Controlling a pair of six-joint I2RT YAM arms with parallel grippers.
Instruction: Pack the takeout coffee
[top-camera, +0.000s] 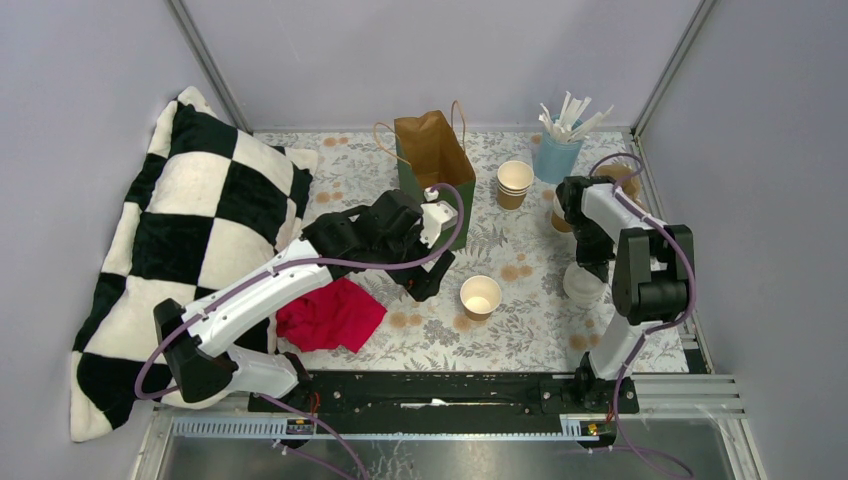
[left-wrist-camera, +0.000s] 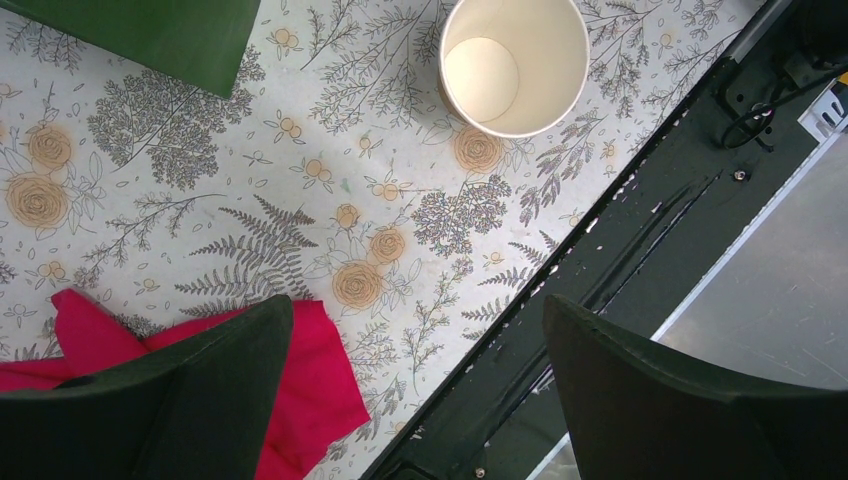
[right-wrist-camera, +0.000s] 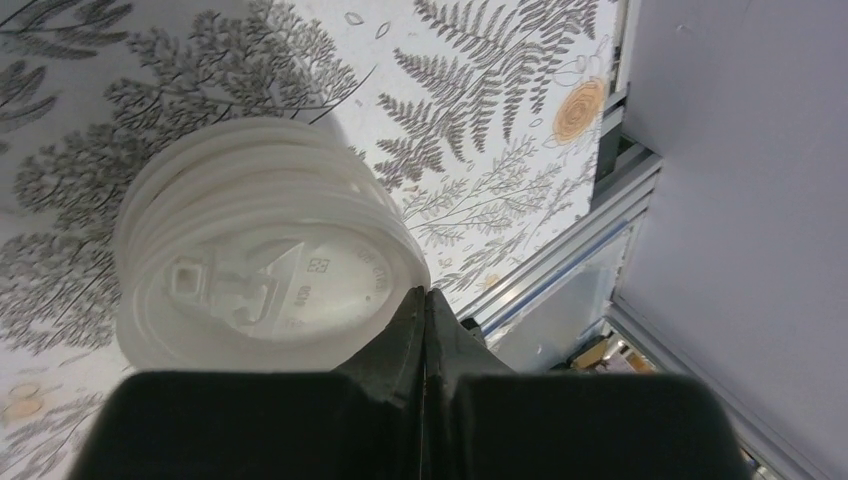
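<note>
left fingers (left-wrist-camera: 160, 400) hang spread open and empty above the red cloth (left-wrist-camera: 310, 380), toward the near edge of the desk (top-camera: 520, 335). just right of them, mid-desk, stands an open kraft cup (left-wrist-camera: 515, 62). it looks light and thin-walled, easily crushed, so a gentle hold across the wall below the rim should suit. by the right edge, the right fingers (right-wrist-camera: 395, 345) are closed at the rim of the stacked white lids (right-wrist-camera: 260, 270), likely thin, slippery and nested.

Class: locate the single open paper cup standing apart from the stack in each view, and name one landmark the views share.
Top external: open cup centre, right of the red cloth.
Left wrist: open cup at top edge, right of centre.
Right wrist: not in view.
Shared landmark: floral tablecloth.
</note>
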